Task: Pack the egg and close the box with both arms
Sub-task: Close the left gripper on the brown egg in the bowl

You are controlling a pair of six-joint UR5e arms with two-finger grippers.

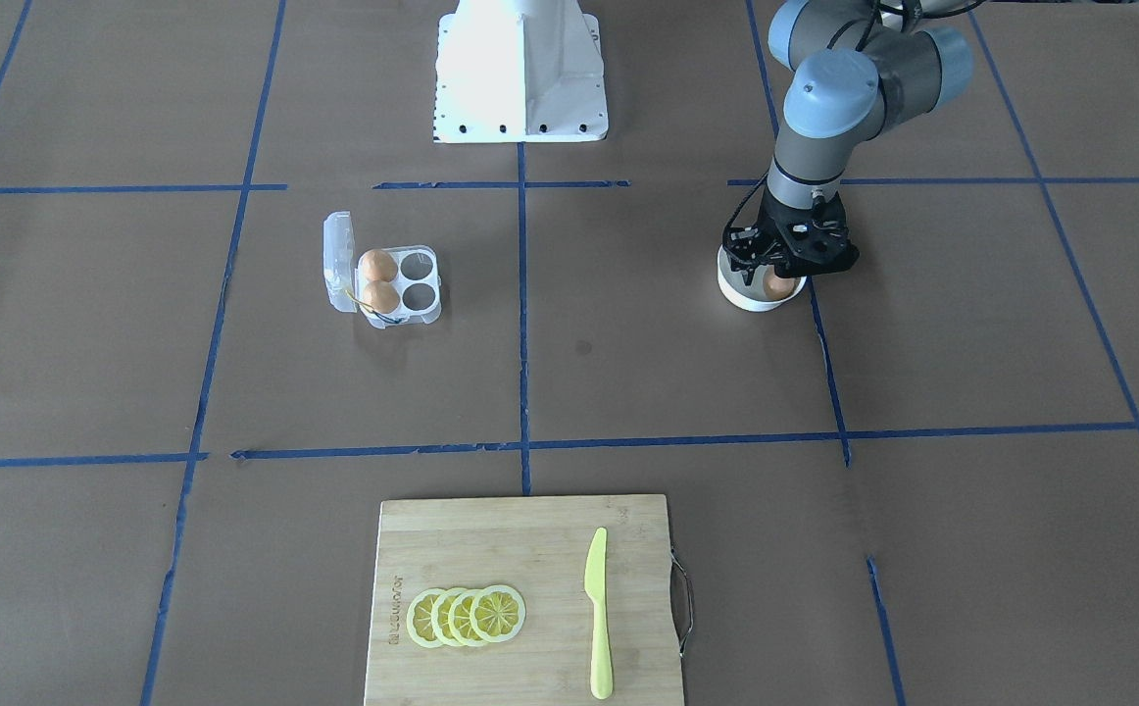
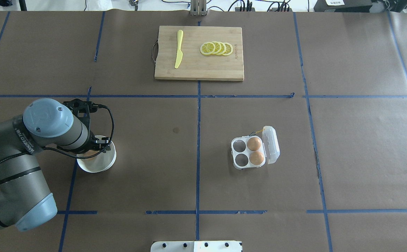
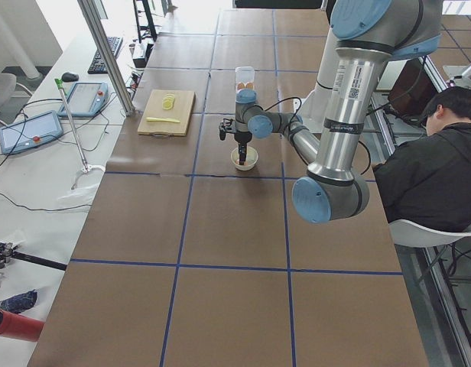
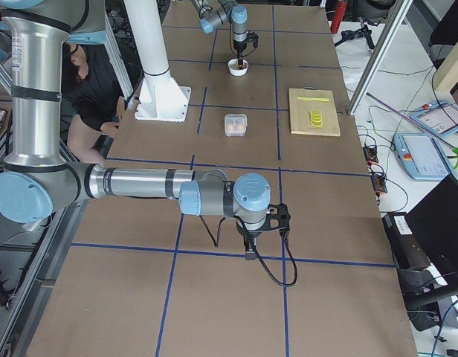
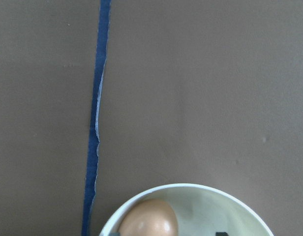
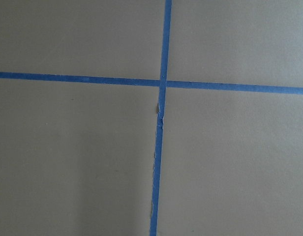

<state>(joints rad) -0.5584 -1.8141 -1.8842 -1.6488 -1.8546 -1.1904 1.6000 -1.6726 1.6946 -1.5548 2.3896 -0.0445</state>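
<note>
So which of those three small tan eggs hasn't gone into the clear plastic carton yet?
The egg in the round white bowl, under the black left gripper. The other two eggs already sit in the clear carton.

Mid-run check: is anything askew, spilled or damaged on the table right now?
Nothing stands out. The box sits flat with its lid open and two eggs seated in their cells. The third egg looks whole in the bowl under the left pincer. Only the blue tape is frayed in places.

Brown-papered table [image 2: 154,168] with blue tape grid, bearing open box [image 2: 248,152], white bowl [image 2: 100,168], wooden cutting board [image 2: 196,68]
</note>
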